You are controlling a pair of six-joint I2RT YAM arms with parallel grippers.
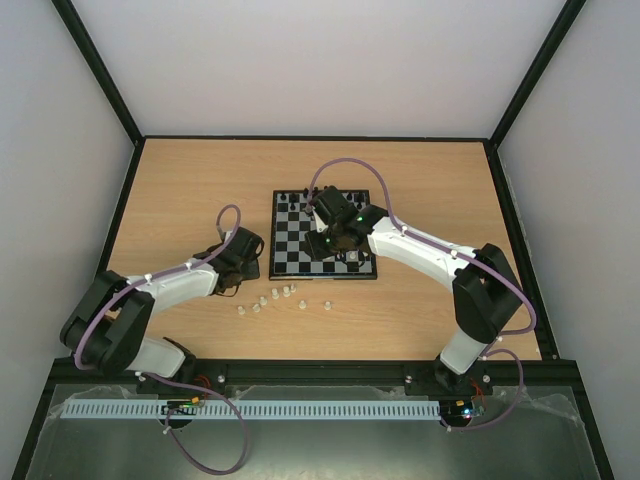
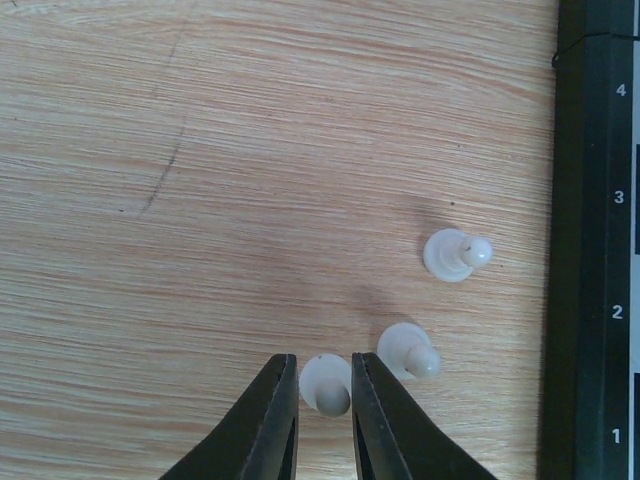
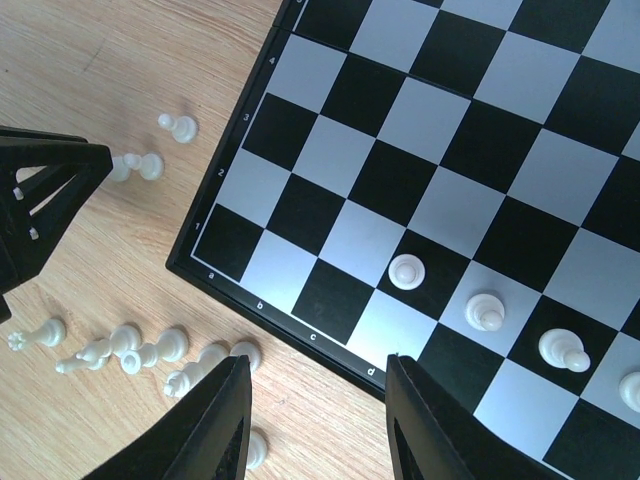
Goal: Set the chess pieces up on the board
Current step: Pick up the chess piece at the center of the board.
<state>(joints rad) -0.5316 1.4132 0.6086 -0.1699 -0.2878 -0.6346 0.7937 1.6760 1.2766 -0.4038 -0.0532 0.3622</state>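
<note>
In the left wrist view a small white pawn (image 2: 322,375) stands on the wooden table with my left gripper (image 2: 324,358) shut on it; its base fills the narrow gap between the fingers. Two more white pawns (image 2: 408,350) (image 2: 455,253) lie just right of it, beside the board's black border (image 2: 590,250). In the top view the left gripper (image 1: 250,265) is at the board's left edge. My right gripper (image 3: 316,362) hangs open and holds nothing, over the board's near edge (image 3: 300,320) around files c and d. Several white pieces (image 3: 405,270) stand on the near ranks.
Several loose white pieces (image 1: 270,300) (image 3: 130,350) lie on the table in front of the board (image 1: 290,250). Black pieces (image 1: 300,195) stand along its far rank. The left gripper's black body (image 3: 40,200) shows at the left of the right wrist view.
</note>
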